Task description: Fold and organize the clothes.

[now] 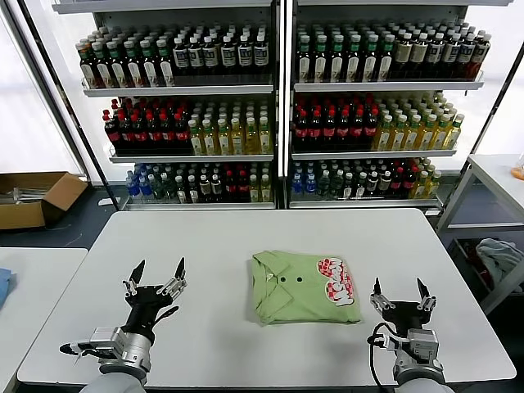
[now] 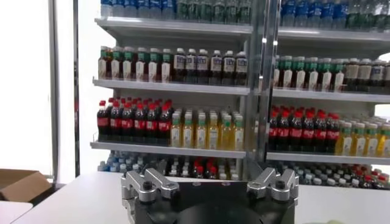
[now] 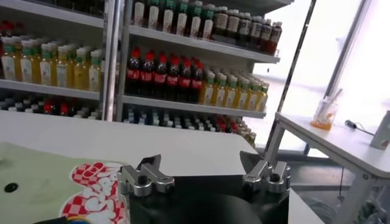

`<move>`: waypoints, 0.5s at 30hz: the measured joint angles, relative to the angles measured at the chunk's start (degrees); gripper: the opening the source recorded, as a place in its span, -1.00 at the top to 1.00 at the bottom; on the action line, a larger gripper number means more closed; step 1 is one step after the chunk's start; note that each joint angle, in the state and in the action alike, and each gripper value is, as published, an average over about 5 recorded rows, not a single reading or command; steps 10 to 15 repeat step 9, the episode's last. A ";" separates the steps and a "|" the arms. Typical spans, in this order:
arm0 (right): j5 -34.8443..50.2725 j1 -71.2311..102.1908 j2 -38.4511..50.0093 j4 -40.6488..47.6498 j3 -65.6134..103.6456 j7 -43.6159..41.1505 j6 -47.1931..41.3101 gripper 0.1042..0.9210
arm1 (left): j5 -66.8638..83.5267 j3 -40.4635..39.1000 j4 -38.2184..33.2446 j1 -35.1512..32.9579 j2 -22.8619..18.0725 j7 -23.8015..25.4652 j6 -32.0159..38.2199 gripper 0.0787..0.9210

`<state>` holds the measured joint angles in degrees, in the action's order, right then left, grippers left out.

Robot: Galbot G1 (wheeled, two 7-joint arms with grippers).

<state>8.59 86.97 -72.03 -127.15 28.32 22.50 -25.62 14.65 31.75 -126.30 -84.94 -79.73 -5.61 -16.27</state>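
One light green polo shirt (image 1: 304, 286) lies folded into a neat rectangle near the middle of the white table (image 1: 205, 246), collar and dark buttons up, its red-and-white chest print on the right. The right wrist view catches that print and a button at the shirt's (image 3: 42, 182) edge. My left gripper (image 1: 157, 271) hovers open over the table's front left, well clear of the shirt. My right gripper (image 1: 399, 286) stands open at the front right, just beyond the shirt's printed end. Nothing sits between either pair of fingers.
Shelves of bottled drinks (image 1: 278, 106) stand behind the table. A cardboard box (image 1: 33, 196) rests on the floor at the left, another white table (image 1: 499, 176) stands at the right, with a cloth bundle (image 1: 499, 258) beneath it. A second table's corner (image 1: 33, 278) adjoins on the left.
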 measured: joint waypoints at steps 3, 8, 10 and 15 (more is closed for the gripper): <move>-0.20 0.23 -0.01 -0.19 0.00 -0.27 -0.03 -0.76 | 0.05 0.00 -0.16 0.05 0.07 0.06 -0.11 -0.77; -0.45 0.60 0.19 -0.55 0.31 -0.88 -0.34 -0.76 | 0.33 -0.14 -0.13 0.04 0.07 0.06 -0.20 -0.77; -0.49 0.65 0.22 -0.59 0.37 -0.95 -0.39 -0.76 | 0.36 -0.16 -0.11 0.04 0.07 0.06 -0.20 -0.77; -0.49 0.65 0.22 -0.59 0.37 -0.95 -0.39 -0.76 | 0.36 -0.16 -0.11 0.04 0.07 0.06 -0.20 -0.77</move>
